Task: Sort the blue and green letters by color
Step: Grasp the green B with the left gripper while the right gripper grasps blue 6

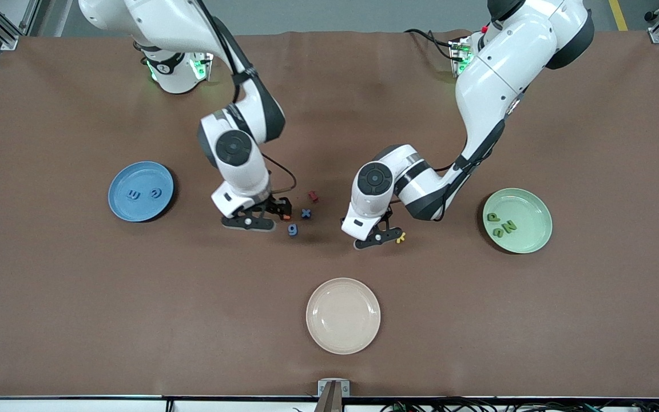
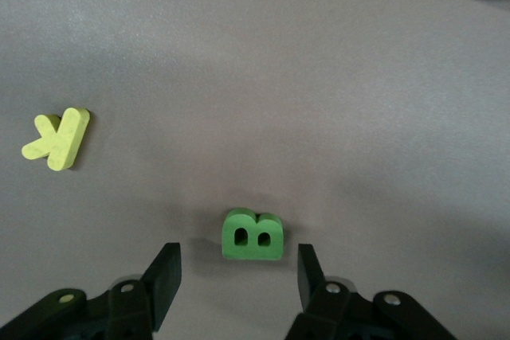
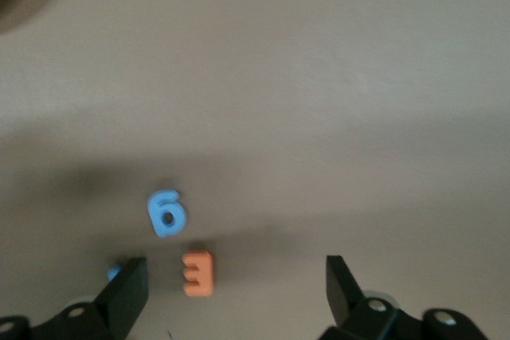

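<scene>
Clutter near my work zone: yellow K (image 2: 57, 138) lies on the table cloth (image 1: 478, 320) beside my left gripper (image 2: 239, 275), apart from the green B (image 2: 253, 235). Orange E (image 3: 198, 272) lies below my right gripper's (image 3: 237, 286) fingers, off-centre, touching neither finger. Small dark red piece (image 1: 313, 196) lies farther from the front camera than the blue x (image 1: 306, 213). Beige plate (image 1: 343, 316) sits nearest the front camera, well apart from everything.

Pose: both arms bent down over the table mid-cloth, wrists pointing down. Left gripper low at the B, fingers partly open, standing either side of it and not touching; holding nothing. Right gripper raised beside the x, fingers spread wide, holding nothing.

Letters: blue g (image 3: 167, 212) flat on the cloth just past my right fingertips, x close by. Blue plate (image 1: 118, 197) at the right arm's end holds two blue letters (image 1: 144, 194). Green plate (image 1: 532, 226) at the left arm's end holds three green letters (image 1: 502, 225). All small, flat, chunky.
</scene>
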You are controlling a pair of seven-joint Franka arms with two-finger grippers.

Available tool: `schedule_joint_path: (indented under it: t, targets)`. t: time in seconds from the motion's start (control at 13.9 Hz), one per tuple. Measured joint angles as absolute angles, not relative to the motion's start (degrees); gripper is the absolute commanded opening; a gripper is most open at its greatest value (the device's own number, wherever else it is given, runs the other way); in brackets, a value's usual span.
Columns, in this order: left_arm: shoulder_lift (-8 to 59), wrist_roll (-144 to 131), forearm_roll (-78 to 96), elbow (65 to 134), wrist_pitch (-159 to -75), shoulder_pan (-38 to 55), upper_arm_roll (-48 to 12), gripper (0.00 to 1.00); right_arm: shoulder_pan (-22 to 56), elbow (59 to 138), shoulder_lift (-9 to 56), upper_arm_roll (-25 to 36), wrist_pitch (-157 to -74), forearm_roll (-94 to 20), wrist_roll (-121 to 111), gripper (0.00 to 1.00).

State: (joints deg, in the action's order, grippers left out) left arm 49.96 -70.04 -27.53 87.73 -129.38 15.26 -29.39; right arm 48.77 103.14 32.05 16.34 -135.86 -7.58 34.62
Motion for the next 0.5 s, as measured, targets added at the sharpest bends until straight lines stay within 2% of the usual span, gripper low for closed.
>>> schedule_joint_path:
  t: [0.14, 0.29, 0.36, 0.5]
  targets:
    - [50.5, -70.0, -27.5, 87.5, -129.4, 15.3, -29.4, 0.61, 49.0, 99.2, 36.2, 16.4, -136.0, -7.6, 34.8, 0.74]
    - [51.1, -70.1, -27.5, 87.3, -129.5, 15.5, -29.2, 0.48, 49.0, 97.5, 37.8, 16.5, -136.5, -7.7, 34.9, 0.68]
    - [51.2, -70.2, -27.5, 87.2, -129.6, 15.5, -29.2, 0.36, 49.0, 97.2, 38.0, 16.5, -136.8, -7.7, 34.9, 0.68]
    - [51.2, -70.2, -27.5, 86.8, -129.6, 15.7, -29.2, 0.06, 49.0, 97.1, 38.2, 16.1, -137.9, -7.9, 34.9, 0.68]
